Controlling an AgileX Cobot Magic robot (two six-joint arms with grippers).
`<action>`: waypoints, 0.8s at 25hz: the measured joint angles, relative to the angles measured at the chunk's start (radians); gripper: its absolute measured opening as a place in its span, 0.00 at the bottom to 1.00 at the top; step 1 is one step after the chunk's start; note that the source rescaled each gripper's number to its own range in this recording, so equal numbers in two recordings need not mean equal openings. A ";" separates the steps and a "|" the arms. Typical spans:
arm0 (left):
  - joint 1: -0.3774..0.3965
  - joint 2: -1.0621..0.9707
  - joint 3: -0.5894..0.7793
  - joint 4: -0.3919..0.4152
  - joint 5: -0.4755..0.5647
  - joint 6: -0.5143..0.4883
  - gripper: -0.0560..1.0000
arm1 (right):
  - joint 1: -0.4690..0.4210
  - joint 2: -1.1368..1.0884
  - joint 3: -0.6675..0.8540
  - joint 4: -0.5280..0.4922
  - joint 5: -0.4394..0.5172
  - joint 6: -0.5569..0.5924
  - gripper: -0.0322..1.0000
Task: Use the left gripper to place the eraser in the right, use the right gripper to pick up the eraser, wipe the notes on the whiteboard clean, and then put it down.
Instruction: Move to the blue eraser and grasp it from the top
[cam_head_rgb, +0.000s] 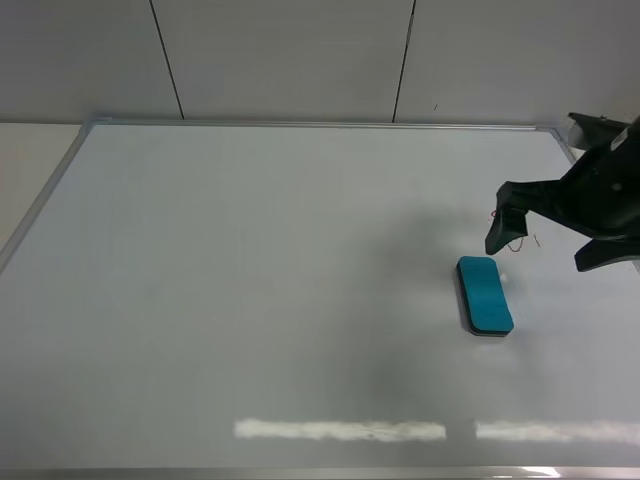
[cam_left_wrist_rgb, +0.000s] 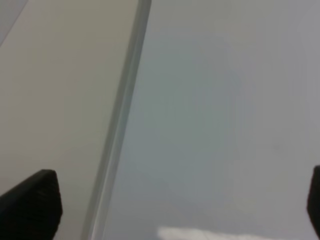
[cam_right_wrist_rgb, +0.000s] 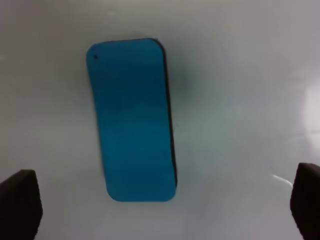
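While the eraser (cam_head_rgb: 484, 294) lies flat on the whiteboard (cam_head_rgb: 250, 280), the right claw (cam_head_rgb: 543, 250) hangs open and empty just beyond it, by the red notes (cam_head_rgb: 517, 240). The left claw (cam_left_wrist_rgb: 172, 205) gapes empty over the whiteboard's edge.

eraser (cam_head_rgb: 485, 295): teal-blue oblong with rounded corners and a thin dark underside. Lies flat on the board, free, under the right gripper and between its spread fingers, touching neither.
notes (cam_head_rgb: 516, 243): faint red scribble just beside one finger of the right gripper, partly hidden by it.
right gripper (cam_head_rgb: 543, 250): black, jaws wide apart, empty, hovering.
left gripper (cam_left_wrist_rgb: 172, 205): black, jaws wide apart, empty, over the board's frame edge.
whiteboard (cam_head_rgb: 250, 280): glossy white, silver frame, flat beneath both grippers.
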 joint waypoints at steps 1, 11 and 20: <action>0.000 0.000 0.000 0.000 0.000 0.000 1.00 | 0.014 0.026 0.000 0.001 -0.017 0.000 1.00; 0.000 0.000 0.000 0.000 0.000 0.000 1.00 | 0.070 0.203 0.000 0.005 -0.090 0.026 1.00; 0.000 0.000 0.000 0.000 0.000 0.000 1.00 | 0.073 0.219 0.000 -0.023 -0.108 0.047 1.00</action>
